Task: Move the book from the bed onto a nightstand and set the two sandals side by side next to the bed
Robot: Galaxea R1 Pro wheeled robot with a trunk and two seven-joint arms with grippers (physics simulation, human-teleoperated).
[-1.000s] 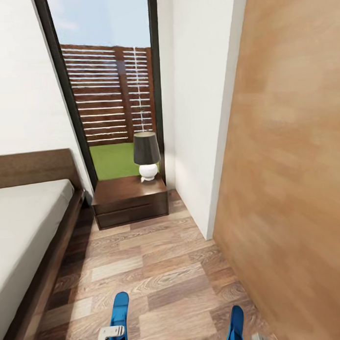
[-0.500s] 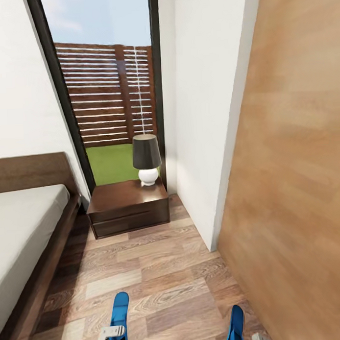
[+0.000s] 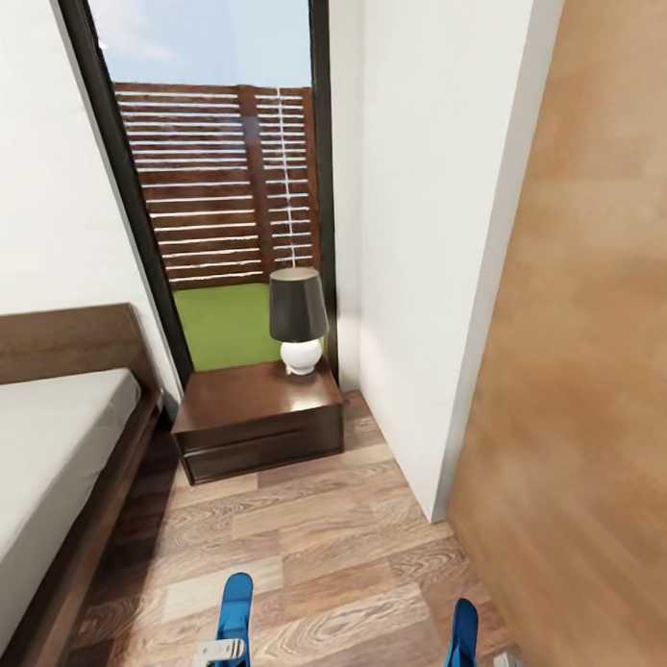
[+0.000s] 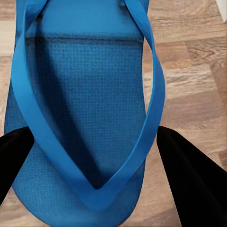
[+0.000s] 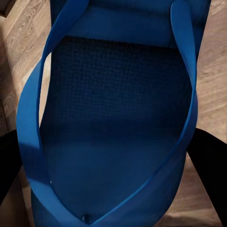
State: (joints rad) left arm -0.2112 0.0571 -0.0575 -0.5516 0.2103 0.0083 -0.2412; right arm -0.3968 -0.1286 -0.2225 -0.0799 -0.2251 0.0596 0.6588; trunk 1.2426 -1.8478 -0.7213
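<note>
Sandals clamped one per hand, black fingers closed on edges; no lettering legible.

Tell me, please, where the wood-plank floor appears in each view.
Head view: floor runs beside the bed, up to the nightstand.
Left wrist view: floor behind the left sandal.
Right wrist view: floor behind the right sandal.
Shared landmark: the blue sandals.

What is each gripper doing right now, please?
Left gripper: shut on a blue sandal.
Right gripper: shut on the other blue sandal.
</note>
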